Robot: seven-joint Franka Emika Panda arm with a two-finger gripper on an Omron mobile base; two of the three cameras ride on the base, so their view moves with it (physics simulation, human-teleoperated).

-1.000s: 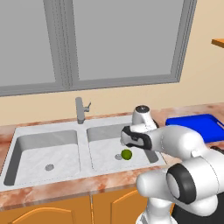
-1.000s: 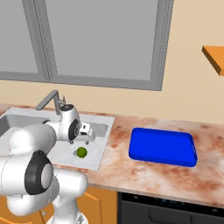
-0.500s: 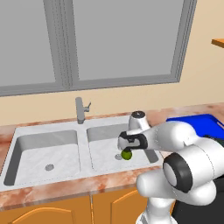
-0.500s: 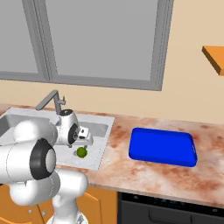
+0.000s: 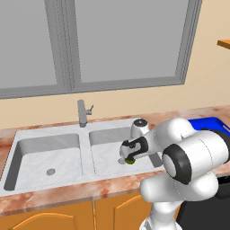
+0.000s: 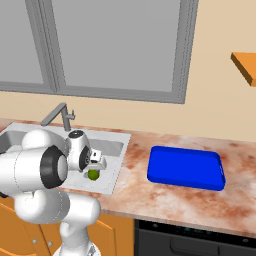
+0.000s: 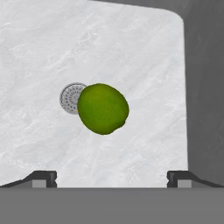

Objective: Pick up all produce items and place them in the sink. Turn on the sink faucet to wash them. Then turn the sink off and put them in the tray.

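A small yellow-green lime (image 7: pixel 103 108), the produce item, lies on the floor of the sink's right bowl, touching the round drain (image 7: pixel 70 98). My gripper (image 7: pixel 111 177) hangs open just above it, with the lime still ahead of the gap between the fingertips and untouched. In the base views the hand (image 5: pixel 134 148) partly covers the lime (image 5: pixel 130 161), and the gripper (image 6: pixel 95 167) sits low over the lime (image 6: pixel 93 174). The pale marbled sink (image 5: pixel 36 157) has a grey faucet (image 5: pixel 81 112) behind the divider. The blue tray (image 6: pixel 185 167) lies empty on the counter to the right.
The bowl's right wall (image 7: pixel 205 87) rises some way from the lime. A reddish marbled counter (image 6: pixel 150 195) runs between sink and tray. An orange shelf (image 6: pixel 245 65) juts out at upper right. The left bowl holds only its drain (image 5: pixel 50 171).
The hand has come down into the right bowl, closer over the lime, jaws still wide. The lime has stayed by the drain.
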